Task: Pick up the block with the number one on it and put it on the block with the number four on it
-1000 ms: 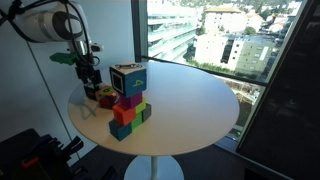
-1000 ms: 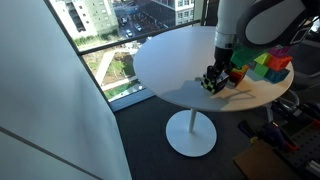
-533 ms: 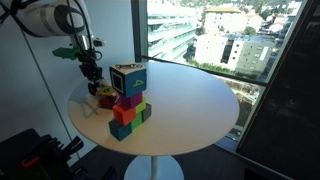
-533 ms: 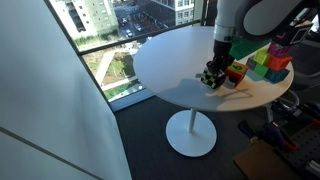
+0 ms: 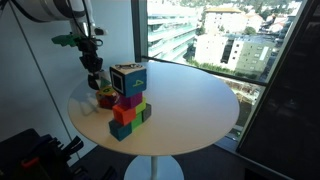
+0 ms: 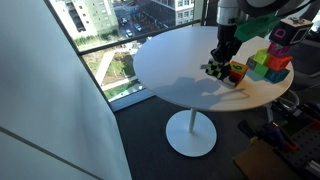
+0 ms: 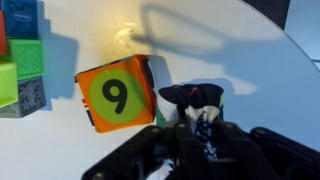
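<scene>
The round white worktop [image 5: 190, 100] carries a stack of coloured blocks [image 5: 125, 115], topped by the block with the number four [image 5: 128, 77]. The block with the number one [image 6: 211, 71] shows only partly, at the tips of the closed pincer [image 6: 218, 66]; I cannot tell whether it is gripped.

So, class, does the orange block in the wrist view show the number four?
No, the orange block shows a black nine on a green circle.

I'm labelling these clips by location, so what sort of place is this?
Probably a high-rise office or lab room: a floor-to-ceiling window looks down on city buildings, and a round white pedestal table stands beside it.
</scene>
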Robot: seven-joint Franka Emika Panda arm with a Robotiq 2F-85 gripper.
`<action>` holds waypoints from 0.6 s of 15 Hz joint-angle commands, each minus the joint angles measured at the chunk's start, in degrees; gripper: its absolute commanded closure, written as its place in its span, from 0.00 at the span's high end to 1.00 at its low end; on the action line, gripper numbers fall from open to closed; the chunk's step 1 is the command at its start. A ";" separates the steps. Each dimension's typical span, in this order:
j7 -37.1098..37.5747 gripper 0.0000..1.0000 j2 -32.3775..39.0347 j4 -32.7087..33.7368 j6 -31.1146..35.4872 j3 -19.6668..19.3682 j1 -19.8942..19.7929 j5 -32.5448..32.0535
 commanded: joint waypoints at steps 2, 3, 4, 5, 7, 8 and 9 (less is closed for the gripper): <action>-2.91 0.09 -2.82 1.57 -4.15 -0.70 -0.70 2.66; -2.90 0.09 -3.25 1.73 -4.67 -0.78 -0.82 2.64; -2.77 0.09 -3.68 1.89 -5.32 -0.86 -0.91 2.59; -2.75 0.09 -4.11 2.06 -6.14 -0.99 -0.97 2.53; -2.92 0.09 -4.99 2.40 -8.14 -1.24 -1.15 2.57; -3.09 0.09 -5.40 2.57 -9.33 -1.36 -1.28 2.67; -3.13 0.09 -5.75 2.71 -10.26 -1.45 -1.39 2.63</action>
